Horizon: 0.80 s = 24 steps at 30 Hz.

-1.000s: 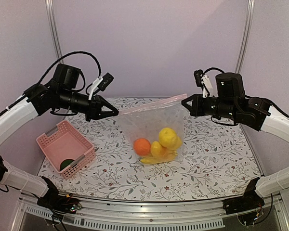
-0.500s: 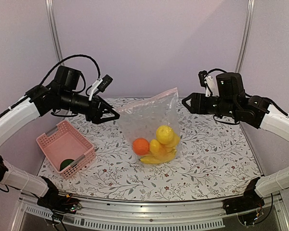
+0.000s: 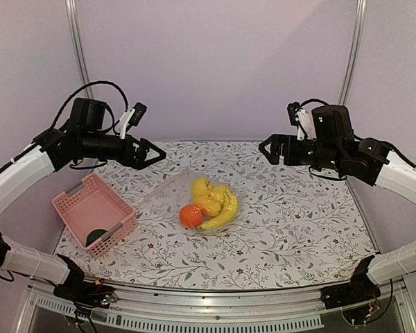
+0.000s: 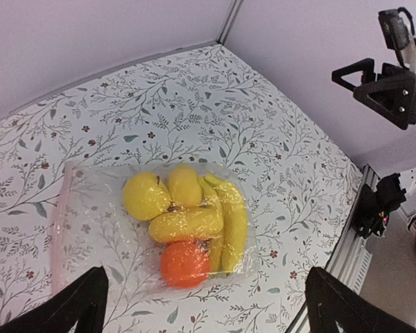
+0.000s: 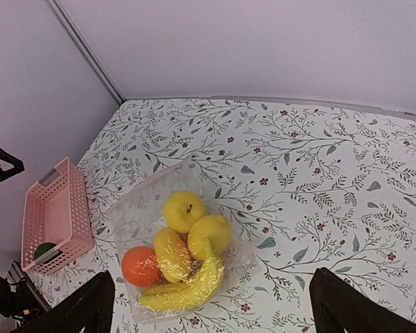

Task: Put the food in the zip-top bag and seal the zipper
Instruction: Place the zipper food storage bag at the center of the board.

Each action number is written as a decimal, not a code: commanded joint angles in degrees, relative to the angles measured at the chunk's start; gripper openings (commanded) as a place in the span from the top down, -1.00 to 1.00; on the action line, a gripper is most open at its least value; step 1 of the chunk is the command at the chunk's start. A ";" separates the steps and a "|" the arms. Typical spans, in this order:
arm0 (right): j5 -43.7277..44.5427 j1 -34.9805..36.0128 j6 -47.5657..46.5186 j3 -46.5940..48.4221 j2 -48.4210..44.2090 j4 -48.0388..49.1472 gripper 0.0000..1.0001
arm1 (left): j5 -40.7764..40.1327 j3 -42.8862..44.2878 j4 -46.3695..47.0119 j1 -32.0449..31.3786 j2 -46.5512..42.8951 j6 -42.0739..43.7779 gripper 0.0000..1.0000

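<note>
Floral-patterned desk [image 3: 298, 222], seen from above and from both wrists. The large clear, crinkly plastic zip-top bag [image 3: 168, 193] lies flat near the middle of the desk, with neither arm touching it.

The pink slatted plastic basket [image 3: 90, 208] stands at the left side of the desk, close beside the bag.

The left tool [image 3: 152, 154] hangs in the air over the far left of the desk, its fingers spread wide with nothing between them. The right tool [image 3: 267, 149] hangs likewise over the far right, its fingers also spread wide and empty. Both tools point inward toward the bag from opposite sides.

The food is clustered inside the bag at its right end. It comprises yellow glossy toy bananas [image 3: 222, 211], yellow lemon-like pieces [image 3: 200, 186] and a round orange [image 3: 190, 216], all pressed against one another under the plastic. One dark green piece [image 3: 96, 236] sits outside the bag, in the near corner of the basket.

The zipper [image 4: 61, 229] appears as a thin pinkish strip along the bag's edge farthest from the fruit. Whether the strip is pressed closed along its length cannot be told.
</note>
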 commanded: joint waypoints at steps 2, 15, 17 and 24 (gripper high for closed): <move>1.39 -2.47 1.43 -0.52 0.28 -2.62 -0.98 | -9.85 -4.53 3.36 5.43 -1.96 -6.72 -0.99; -1.91 -20.12 0.87 -7.81 -2.24 -3.45 -0.97 | -22.08 -19.25 16.99 25.94 -6.35 -13.65 -0.99; -2.42 -24.21 0.13 -9.70 -3.67 -3.43 -0.98 | -22.58 -20.81 18.15 29.17 -6.93 -13.81 -0.99; -4.91 -37.28 -3.33 -16.42 -10.91 -1.25 -0.97 | -29.05 -30.82 28.68 36.52 -12.97 -15.54 -0.99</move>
